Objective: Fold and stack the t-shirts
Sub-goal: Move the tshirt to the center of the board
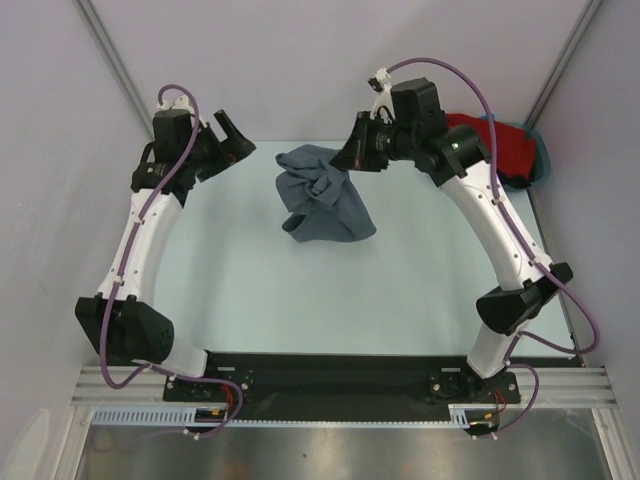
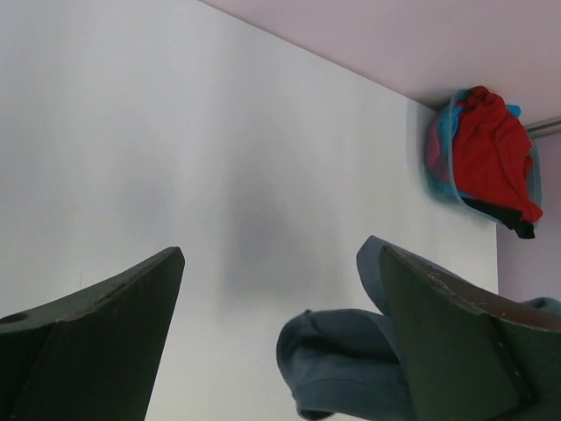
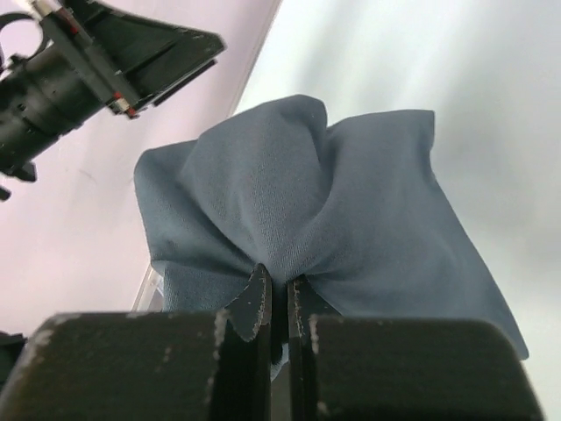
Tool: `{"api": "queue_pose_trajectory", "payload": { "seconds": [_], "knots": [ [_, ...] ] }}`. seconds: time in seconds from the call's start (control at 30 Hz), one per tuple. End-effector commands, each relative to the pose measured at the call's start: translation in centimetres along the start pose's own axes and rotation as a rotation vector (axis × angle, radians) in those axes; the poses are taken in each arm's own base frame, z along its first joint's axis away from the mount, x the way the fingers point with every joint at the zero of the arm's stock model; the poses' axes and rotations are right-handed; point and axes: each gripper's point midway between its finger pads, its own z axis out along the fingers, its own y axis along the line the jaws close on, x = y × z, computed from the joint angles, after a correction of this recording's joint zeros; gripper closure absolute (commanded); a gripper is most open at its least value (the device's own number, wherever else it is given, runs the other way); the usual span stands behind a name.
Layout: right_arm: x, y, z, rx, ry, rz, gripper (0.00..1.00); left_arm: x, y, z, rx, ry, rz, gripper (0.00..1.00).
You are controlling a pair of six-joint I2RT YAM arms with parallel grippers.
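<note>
My right gripper is shut on a bunched edge of the slate-grey t-shirt, which hangs crumpled from it down onto the middle of the table. In the right wrist view the jaws pinch a fold of that grey cloth. To the shirt's left my left gripper stands wide open and holds nothing. In its wrist view the open gripper frames bare table, with part of the grey shirt beside the right finger. A red t-shirt lies in the tub at the back right.
The teal plastic tub sits in the far right corner against the wall, holding the red shirt with bits of blue and black cloth. Pale walls close the table at the back and both sides. The arm bases stand along the near edge.
</note>
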Motion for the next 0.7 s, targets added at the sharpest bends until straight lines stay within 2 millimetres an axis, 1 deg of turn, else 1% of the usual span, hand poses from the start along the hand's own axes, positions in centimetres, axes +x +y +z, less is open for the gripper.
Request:
{"api": "queue_pose_trajectory", "payload": {
  "seconds": [0.0, 0.03, 0.1, 0.13, 0.17, 0.2, 0.23, 0.27, 0.3, 0.33, 0.37, 0.43, 0.47, 0.5, 0.57, 0.6, 0.63, 0.67],
  "knots": [
    [-0.4, -0.9, -1.3, 0.062, -0.053, 0.043, 1.00, -0.3, -0.9, -2.7, 0.040, -0.032, 0.012, 0.00],
    [-0.1, -1.7, -0.5, 0.074, -0.038, 0.052, 1.00, 0.4, -0.4, -2.7, 0.029, -0.016, 0.008, 0.00],
    [0.4, -3.3, 1.1, 0.116, -0.013, 0.101, 1.00, 0.7, -0.5, -3.4, 0.039, -0.018, 0.005, 0.00],
    [0.6, -3.6, 1.4, 0.120, 0.004, 0.117, 1.00, 1.4, -0.4, -3.5, 0.041, -0.003, 0.002, 0.00],
    [1.2, -4.2, 2.9, 0.123, 0.040, 0.129, 1.00, 1.5, -0.3, -3.6, 0.041, -0.001, 0.000, 0.00],
    [1.4, -4.3, 3.5, 0.122, 0.060, 0.136, 1.00, 1.8, -0.5, -3.7, 0.053, 0.010, 0.001, 0.00],
    [1.9, -4.0, 3.8, 0.113, 0.086, 0.134, 1.00, 2.1, -0.6, -3.9, 0.063, 0.016, 0.002, 0.00],
    [1.8, -3.3, 3.7, 0.103, 0.093, 0.118, 1.00, 2.1, -0.7, -3.9, 0.072, 0.016, 0.000, 0.00],
    [2.3, -3.4, 4.2, 0.112, 0.105, 0.104, 1.00, 2.3, -1.0, -3.9, 0.094, 0.019, -0.004, 0.00],
    [2.9, -2.8, 4.3, 0.108, 0.118, 0.081, 1.00, 2.7, -0.9, -4.0, 0.099, 0.025, -0.008, 0.00],
    [3.6, -3.1, 4.9, 0.108, 0.128, 0.080, 1.00, 2.9, -1.0, -4.1, 0.108, 0.023, -0.009, 0.00],
    [4.1, -2.4, 4.9, 0.069, 0.133, 0.088, 1.00, 3.3, -0.8, -4.2, 0.109, 0.024, -0.011, 0.00],
    [4.1, -2.4, 5.5, 0.051, 0.122, 0.108, 1.00, 3.4, -0.7, -4.4, 0.102, 0.023, -0.006, 0.00],
    [4.0, -1.7, 5.5, 0.016, 0.121, 0.113, 1.00, 3.5, -0.4, -4.7, 0.090, 0.022, 0.005, 0.00],
    [3.8, -1.4, 5.9, -0.001, 0.114, 0.123, 1.00, 3.2, 0.0, -5.1, 0.064, 0.000, 0.018, 0.00],
    [3.9, -1.4, 6.1, -0.005, 0.116, 0.121, 1.00, 3.1, 0.2, -5.2, 0.057, -0.004, 0.025, 0.00],
    [4.2, -1.9, 6.8, 0.000, 0.130, 0.121, 1.00, 3.2, 0.2, -5.2, 0.056, -0.003, 0.027, 0.00],
    [4.2, -2.0, 7.0, 0.004, 0.131, 0.117, 1.00, 3.2, 0.2, -5.1, 0.057, -0.001, 0.030, 0.00]
  ]
}}
